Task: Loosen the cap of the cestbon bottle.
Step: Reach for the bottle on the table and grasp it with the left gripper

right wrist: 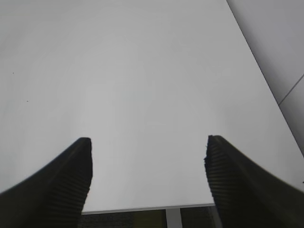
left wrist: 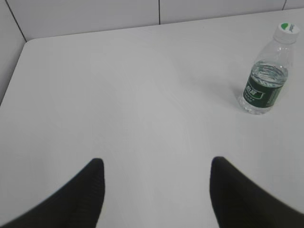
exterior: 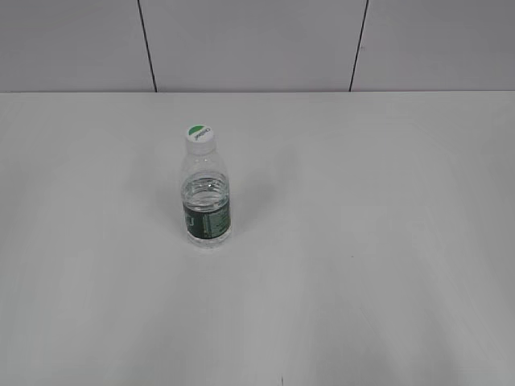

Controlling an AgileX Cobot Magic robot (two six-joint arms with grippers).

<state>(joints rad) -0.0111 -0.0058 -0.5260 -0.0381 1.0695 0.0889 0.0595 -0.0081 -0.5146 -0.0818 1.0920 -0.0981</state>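
The cestbon bottle (exterior: 207, 205) stands upright on the white table, left of centre in the exterior view, clear with a dark green label band. Its white cap (exterior: 199, 136) with a green half-disc is on the neck. The bottle also shows in the left wrist view (left wrist: 265, 83) at the far right, with the cap (left wrist: 287, 30) on top. My left gripper (left wrist: 156, 164) is open and empty, well short of the bottle. My right gripper (right wrist: 147, 142) is open and empty over the table's near edge. The bottle is out of the right wrist view. Neither gripper shows in the exterior view.
The white table (exterior: 362, 241) runs back to a grey panelled wall (exterior: 257, 40). The table's left edge and corner (left wrist: 23, 45) show in the left wrist view. Its front edge (right wrist: 147, 208) and right edge (right wrist: 256, 61) show in the right wrist view.
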